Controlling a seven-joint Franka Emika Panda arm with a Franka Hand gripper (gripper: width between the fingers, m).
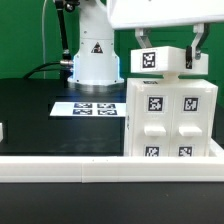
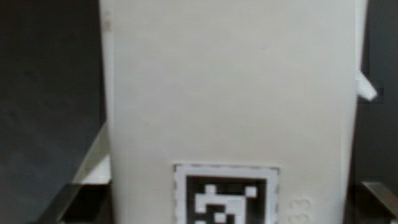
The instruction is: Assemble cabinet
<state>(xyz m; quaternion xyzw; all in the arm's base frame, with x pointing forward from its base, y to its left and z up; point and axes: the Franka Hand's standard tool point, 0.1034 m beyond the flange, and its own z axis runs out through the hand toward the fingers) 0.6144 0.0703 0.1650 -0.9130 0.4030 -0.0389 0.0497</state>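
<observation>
The cabinet (image 1: 170, 118), a large white box with several black-and-white tags on its front, stands upright at the exterior view's right, against the white front rail. My gripper (image 1: 166, 58) is right above it. It is shut on a white tagged panel (image 1: 150, 61) that sits at the cabinet's top edge. In the wrist view this white piece (image 2: 222, 100) fills the picture, with its tag (image 2: 226, 192) near the dark fingertips (image 2: 75, 195) on either side. I cannot tell whether the panel rests on the cabinet or hangs just above it.
The marker board (image 1: 92, 108) lies flat on the black table, to the exterior view's left of the cabinet. The arm's white base (image 1: 95, 58) stands behind it. A white rail (image 1: 90, 166) runs along the front edge. A small white piece (image 1: 3, 130) shows at the left border.
</observation>
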